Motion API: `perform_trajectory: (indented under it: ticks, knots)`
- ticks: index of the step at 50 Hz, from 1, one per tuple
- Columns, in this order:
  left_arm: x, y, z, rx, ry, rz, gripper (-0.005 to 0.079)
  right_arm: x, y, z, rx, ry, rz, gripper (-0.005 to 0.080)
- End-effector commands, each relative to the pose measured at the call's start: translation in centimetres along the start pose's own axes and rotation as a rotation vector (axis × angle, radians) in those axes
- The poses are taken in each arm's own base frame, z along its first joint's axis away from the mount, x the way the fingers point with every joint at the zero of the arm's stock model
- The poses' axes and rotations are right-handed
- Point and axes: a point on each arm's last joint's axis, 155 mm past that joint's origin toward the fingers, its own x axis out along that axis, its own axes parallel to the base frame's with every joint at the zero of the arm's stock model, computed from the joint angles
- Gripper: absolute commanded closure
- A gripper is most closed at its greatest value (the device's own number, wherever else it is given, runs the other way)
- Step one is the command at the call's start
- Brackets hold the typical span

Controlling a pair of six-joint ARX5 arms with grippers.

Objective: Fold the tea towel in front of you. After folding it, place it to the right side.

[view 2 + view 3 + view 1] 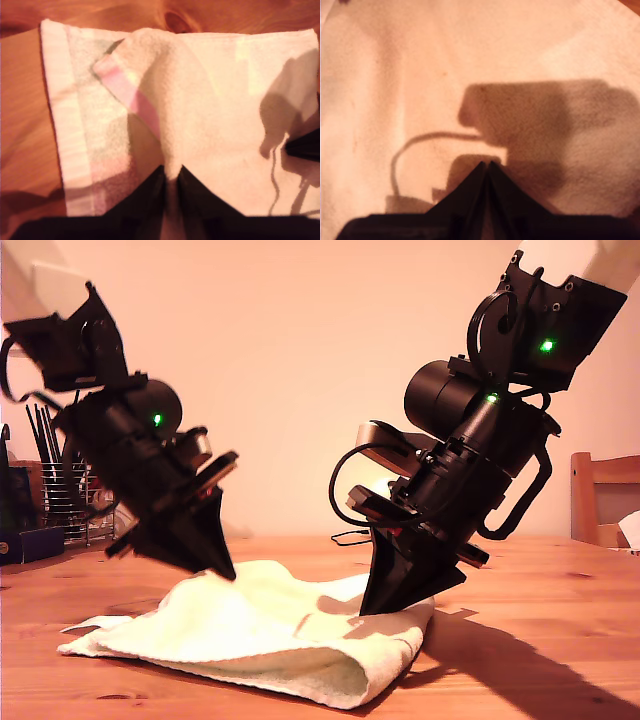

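The tea towel [270,640] lies in a soft folded heap on the wooden table, cream terry with a pink and green band [135,100] on one turned-over corner. My first gripper [225,572], on the exterior view's left, is shut on a raised ridge of the cloth. In its wrist view the ridge runs up between the jaws [171,172]. On the exterior view's right, my second gripper [375,610] is shut, tips down on the towel. Its wrist view shows the tips [487,164] meeting on plain cloth [420,75], with no fold visible between them.
The table [550,660] is bare wood around the towel. A wire rack of utensils [60,490] and a dark blue object [25,540] stand at the exterior view's far left. A wooden chair back [600,495] rises at that view's right edge.
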Motion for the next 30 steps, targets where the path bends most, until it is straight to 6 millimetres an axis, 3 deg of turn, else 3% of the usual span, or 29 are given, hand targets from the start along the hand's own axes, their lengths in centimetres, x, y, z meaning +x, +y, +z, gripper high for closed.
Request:
perform_trajectory:
  ticks: [1, 13, 30]
  knots:
    - [0.1, 0.2, 0.3, 0.008, -0.003, 0.005, 0.0662, 0.5, -0.2, -1.6, 0.004, 0.049, -0.022, 0.0765]
    - [0.3, 0.3, -0.5, 0.017, 0.028, 0.031, 0.0662, 0.9, -1.1, -3.5, 0.027, 0.119, -0.06, 0.0765]
    - [0.2, 3.0, -0.1, 0.059, 0.017, 0.187, 0.0662, 0.9, -1.1, -4.0, 0.009, 0.139, -0.071, 0.0765]
